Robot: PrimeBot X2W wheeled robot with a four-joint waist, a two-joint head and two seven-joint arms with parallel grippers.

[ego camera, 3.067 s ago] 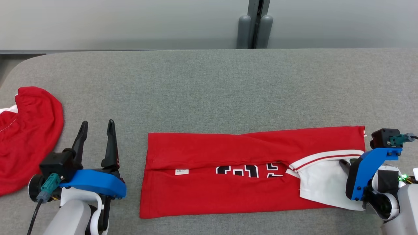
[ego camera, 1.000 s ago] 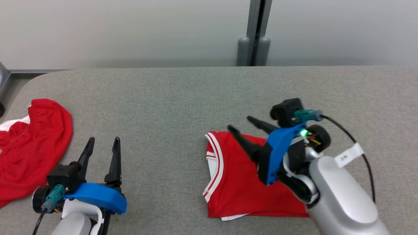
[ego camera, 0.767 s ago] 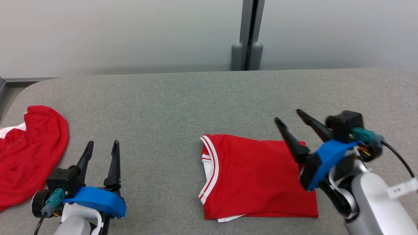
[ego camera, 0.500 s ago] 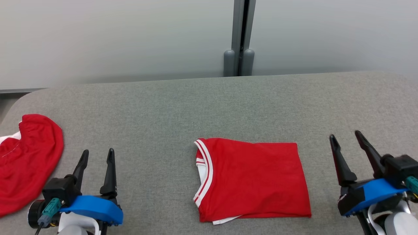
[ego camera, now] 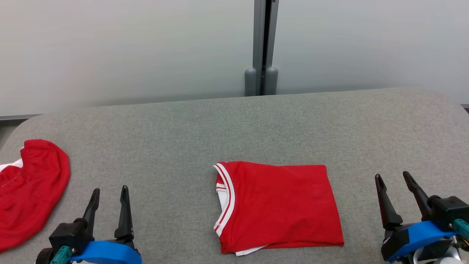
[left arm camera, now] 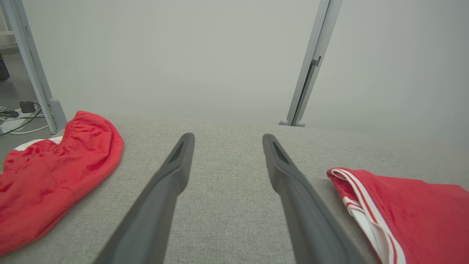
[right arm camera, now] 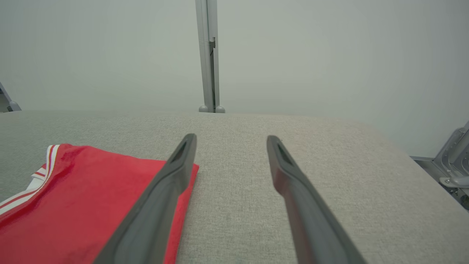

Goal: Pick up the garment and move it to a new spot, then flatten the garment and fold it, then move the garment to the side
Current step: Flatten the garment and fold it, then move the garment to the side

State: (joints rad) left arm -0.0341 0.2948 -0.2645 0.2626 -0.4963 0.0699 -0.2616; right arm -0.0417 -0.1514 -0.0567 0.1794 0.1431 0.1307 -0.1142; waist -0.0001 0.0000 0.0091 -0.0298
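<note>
The garment [ego camera: 278,207] is a red jersey with white trim, folded into a neat rectangle on the grey table [ego camera: 234,124], its collar edge at the left. It also appears at the right of the left wrist view as the garment [left arm camera: 410,209] and at the lower left of the right wrist view as the garment [right arm camera: 73,198]. My left gripper [ego camera: 110,190] stands open at the lower left, well apart from the cloth. My right gripper [ego camera: 392,176] stands open at the lower right, just past the garment's right edge. Both hold nothing.
A second red cloth [ego camera: 29,190] with white trim lies bunched at the table's left edge, also the red cloth [left arm camera: 51,176] in the left wrist view. A grey post [ego camera: 261,47] rises against the pale wall behind the table. Bare table lies between the two cloths.
The long folded jersey got folded in half by my right gripper, which let go and drew back to the lower right. The head camera tilted up. The left gripper drew back a little.
</note>
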